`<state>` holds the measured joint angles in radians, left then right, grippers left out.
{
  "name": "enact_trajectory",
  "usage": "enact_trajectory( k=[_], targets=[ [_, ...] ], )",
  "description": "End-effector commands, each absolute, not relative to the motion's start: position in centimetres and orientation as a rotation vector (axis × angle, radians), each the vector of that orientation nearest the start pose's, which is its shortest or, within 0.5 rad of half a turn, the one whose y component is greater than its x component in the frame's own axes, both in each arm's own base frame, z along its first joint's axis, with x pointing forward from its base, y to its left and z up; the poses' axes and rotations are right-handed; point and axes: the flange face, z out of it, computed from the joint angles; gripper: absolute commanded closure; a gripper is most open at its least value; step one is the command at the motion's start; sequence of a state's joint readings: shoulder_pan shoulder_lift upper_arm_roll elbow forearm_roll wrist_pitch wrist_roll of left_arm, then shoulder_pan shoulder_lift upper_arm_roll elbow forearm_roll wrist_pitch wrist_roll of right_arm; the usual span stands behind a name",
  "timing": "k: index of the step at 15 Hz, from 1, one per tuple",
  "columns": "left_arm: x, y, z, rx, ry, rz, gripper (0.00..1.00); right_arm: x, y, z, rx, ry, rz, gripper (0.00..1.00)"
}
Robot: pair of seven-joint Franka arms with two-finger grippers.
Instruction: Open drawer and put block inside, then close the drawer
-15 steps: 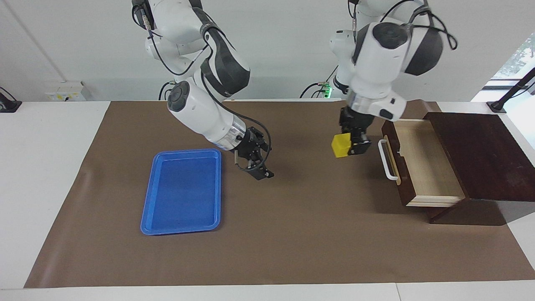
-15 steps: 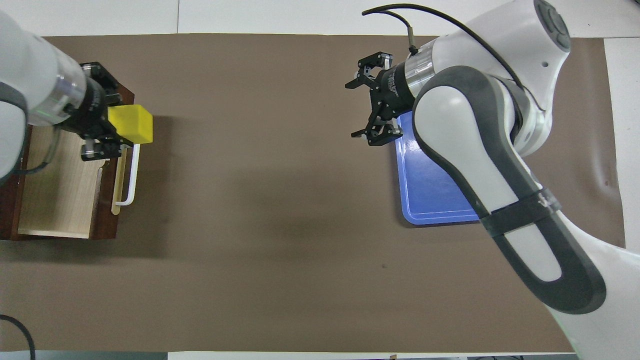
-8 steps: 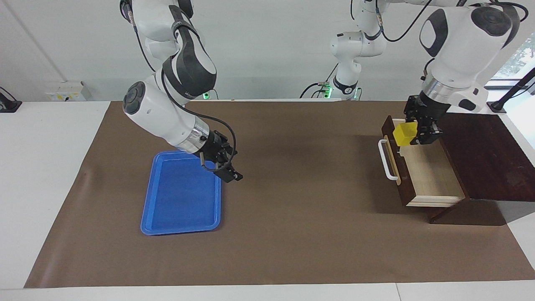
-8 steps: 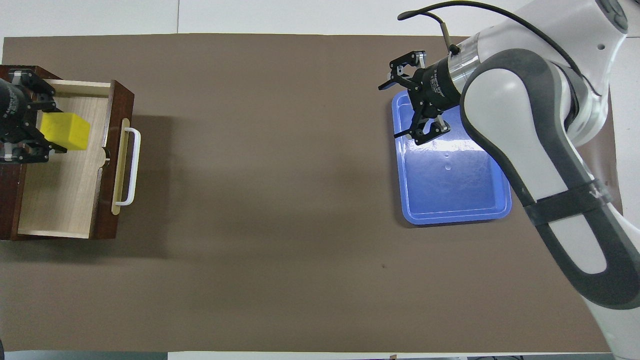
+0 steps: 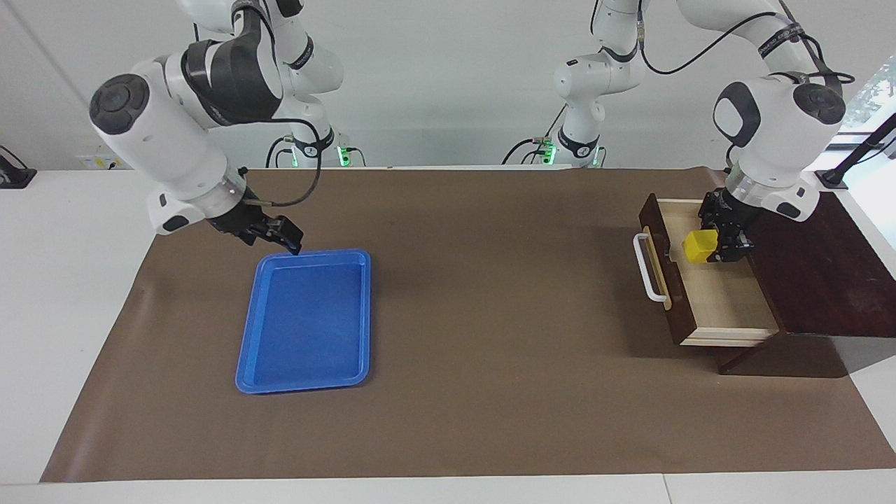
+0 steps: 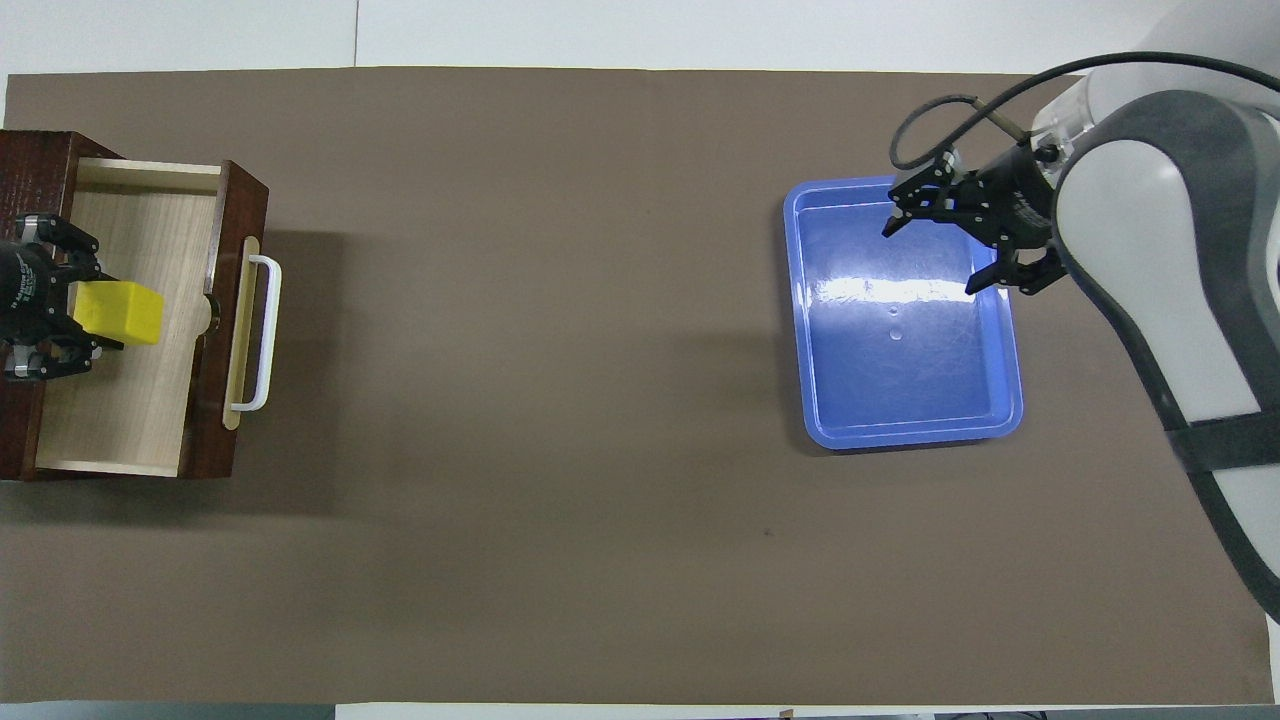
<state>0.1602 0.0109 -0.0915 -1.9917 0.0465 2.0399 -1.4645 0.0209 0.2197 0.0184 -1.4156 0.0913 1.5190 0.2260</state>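
The drawer (image 5: 724, 304) of the dark wooden box stands pulled open, its white bar handle (image 5: 648, 269) toward the middle of the table. My left gripper (image 5: 715, 245) is shut on the yellow block (image 5: 699, 246) and holds it above the drawer, over the part nearer the robots. In the overhead view the block (image 6: 118, 312) sits over the pale drawer floor (image 6: 125, 405) with the left gripper (image 6: 80, 315) around it. I cannot tell whether the block touches the floor. My right gripper (image 5: 285, 239) is open and empty over the blue tray's edge.
The blue plastic tray (image 5: 301, 384) lies empty on the brown mat toward the right arm's end; it also shows in the overhead view (image 6: 910, 437). The dark box top (image 5: 812, 259) extends past the drawer at the left arm's end.
My left gripper has carried the block from beside the handle over the drawer front and down toward the drawer. My right arm has drawn back over the tray toward its own end.
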Motion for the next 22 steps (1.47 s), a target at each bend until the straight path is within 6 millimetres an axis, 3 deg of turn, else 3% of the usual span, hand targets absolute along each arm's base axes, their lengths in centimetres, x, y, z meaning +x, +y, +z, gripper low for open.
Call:
enact_trajectory(
  k=[1,4,5,6,8,11,12,13,16,18,22],
  targets=[
    [54.6,4.3,44.5,-2.304,-2.153,-0.116,1.00,57.9,2.1,60.3,-3.129,0.060,0.119,0.00],
    [54.4,5.5,43.6,-2.311,-2.144,-0.116,0.99,55.3,-0.5,63.3,-3.146,-0.071,0.051,0.00],
    [54.5,5.4,43.7,-2.337,-2.110,-0.110,0.13,54.6,-1.3,64.0,-3.147,-0.093,0.054,0.00],
    [54.8,4.9,44.0,-2.342,-2.108,-0.114,0.00,54.2,-1.5,64.2,-3.149,-0.105,0.071,0.00],
    [56.1,4.1,47.5,-2.354,-2.128,-0.128,0.00,54.3,-2.4,63.9,-3.169,-0.158,0.076,0.00],
    [58.8,-2.2,51.9,-2.327,-2.145,-0.042,0.00,54.5,-2.6,62.8,-3.177,-0.149,0.064,0.00],
    [59.1,-3.4,52.0,-2.296,-2.186,-0.048,0.00,54.6,-2.8,62.1,-3.174,-0.130,0.080,0.00],
    [58.7,-5.6,51.2,-2.302,-2.171,-0.041,0.00,54.7,-3.1,61.6,-3.170,-0.089,0.094,0.00],
    [56.9,-8.1,47.0,-2.334,-2.130,-0.046,0.00,55.2,-3.1,60.5,-3.165,-0.056,0.112,0.00],
    [56.7,-7.7,45.6,-2.334,-2.130,-0.056,0.00,55.7,-3.3,59.9,-3.163,-0.054,0.129,0.00],
    [57.2,-4.9,45.4,-2.343,-2.120,-0.083,0.00,55.7,-3.4,59.7,-3.162,-0.049,0.139,0.00]
  ],
)
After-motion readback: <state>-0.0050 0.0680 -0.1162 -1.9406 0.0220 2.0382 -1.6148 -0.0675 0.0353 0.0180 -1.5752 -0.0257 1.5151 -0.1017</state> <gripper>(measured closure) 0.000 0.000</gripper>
